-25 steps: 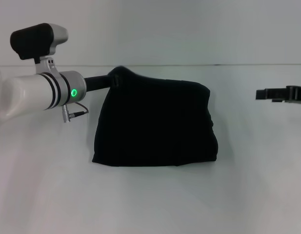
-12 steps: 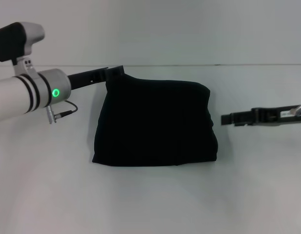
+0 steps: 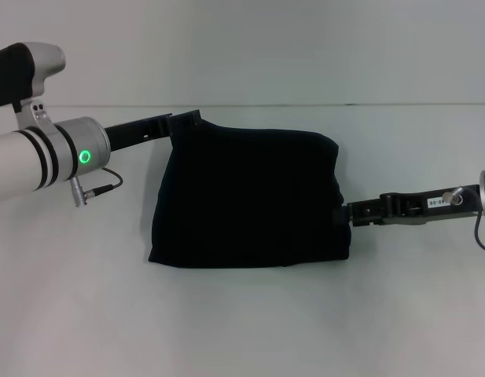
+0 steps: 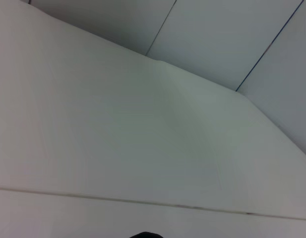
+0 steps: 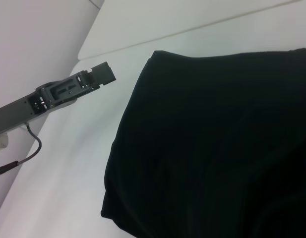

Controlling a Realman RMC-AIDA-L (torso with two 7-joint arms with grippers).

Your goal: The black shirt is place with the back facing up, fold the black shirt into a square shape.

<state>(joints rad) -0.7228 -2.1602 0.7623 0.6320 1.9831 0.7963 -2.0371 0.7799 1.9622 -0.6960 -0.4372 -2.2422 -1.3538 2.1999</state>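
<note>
The black shirt (image 3: pixel 250 196) lies folded into a rough square in the middle of the white table, plain black side up; it fills much of the right wrist view (image 5: pixel 217 144). My left gripper (image 3: pixel 185 122) hovers at the shirt's far left corner; in the right wrist view the left gripper (image 5: pixel 100 74) stands a little apart from that corner, holding no cloth. My right gripper (image 3: pixel 346 214) reaches in from the right, its tip at the shirt's right edge, low on that side. The left wrist view holds only table and wall.
The white table (image 3: pixel 242 314) stretches bare around the shirt on every side. A pale wall (image 3: pixel 266 47) rises behind its far edge. A grey cable (image 3: pixel 97 187) hangs under my left wrist.
My right gripper has travelled left and toward the near side until it touches the shirt's right edge. My left gripper let go of the far left corner and rose a little.
</note>
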